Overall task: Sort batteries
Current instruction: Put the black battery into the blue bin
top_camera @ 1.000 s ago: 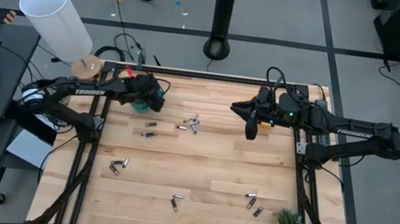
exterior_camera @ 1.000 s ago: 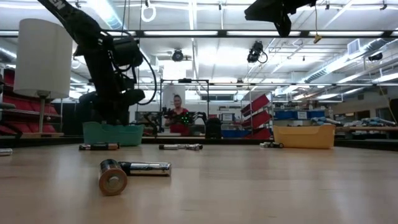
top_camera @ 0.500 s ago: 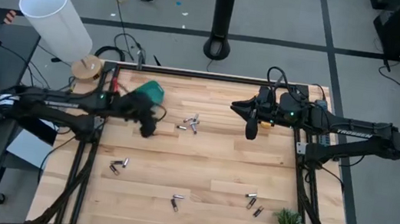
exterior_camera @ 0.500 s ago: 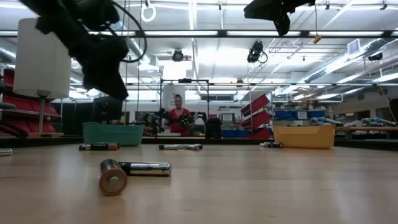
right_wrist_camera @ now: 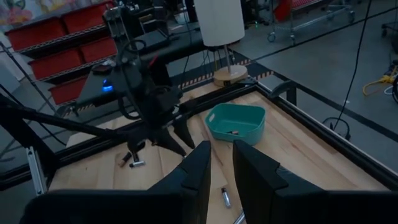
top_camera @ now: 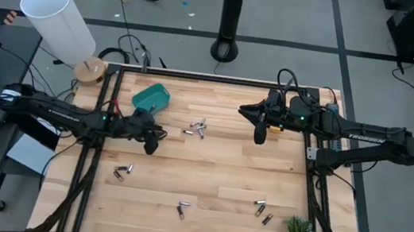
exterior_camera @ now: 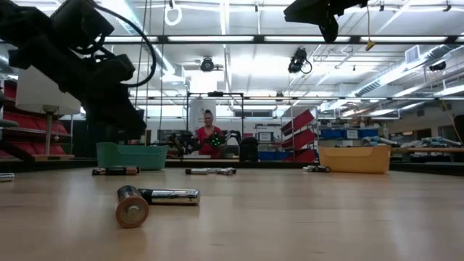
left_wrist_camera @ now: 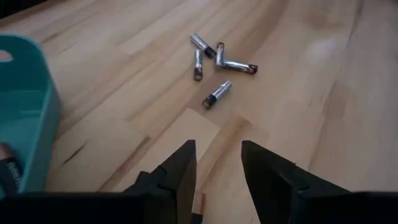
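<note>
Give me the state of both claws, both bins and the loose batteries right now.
Left claw: open, over the table.
Right claw: slightly open, empty, raised.
Teal bin: upright, a battery inside.
Orange bin: upright, contents hidden.
Loose batteries: lying on the table, unsorted.

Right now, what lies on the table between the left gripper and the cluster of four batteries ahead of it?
A loose battery. In the left wrist view, it lies between the left gripper and the cluster of four batteries; the teal bin stands off to one side.

Bare wood beside teal bin [top_camera: 152,97]
</note>
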### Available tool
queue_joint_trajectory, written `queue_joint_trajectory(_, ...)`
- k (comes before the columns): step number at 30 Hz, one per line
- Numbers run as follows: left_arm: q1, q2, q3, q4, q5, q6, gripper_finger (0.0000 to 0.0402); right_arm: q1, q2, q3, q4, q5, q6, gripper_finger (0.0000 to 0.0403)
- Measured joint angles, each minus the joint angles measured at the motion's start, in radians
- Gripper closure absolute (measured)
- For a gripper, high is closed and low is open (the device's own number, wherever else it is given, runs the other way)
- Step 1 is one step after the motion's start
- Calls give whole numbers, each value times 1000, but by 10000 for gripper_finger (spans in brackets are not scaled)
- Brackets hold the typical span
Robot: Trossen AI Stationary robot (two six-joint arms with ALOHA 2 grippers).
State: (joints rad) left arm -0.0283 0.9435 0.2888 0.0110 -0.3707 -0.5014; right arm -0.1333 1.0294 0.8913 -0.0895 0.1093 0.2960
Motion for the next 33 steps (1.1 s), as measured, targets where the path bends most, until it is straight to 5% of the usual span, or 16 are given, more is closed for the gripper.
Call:
queue_joint_trajectory(7,0,57,-29,19,94,51,258,-1,0,0,7,1,0,326)
queue_joint_trajectory(19,0,229,-33,139,74,20,257,-1,0,-1,6,2,17,326)
queue_joint_trajectory(33,0,265,-32,105,21,-2,193,-1,0,-1,5,2,19,326)
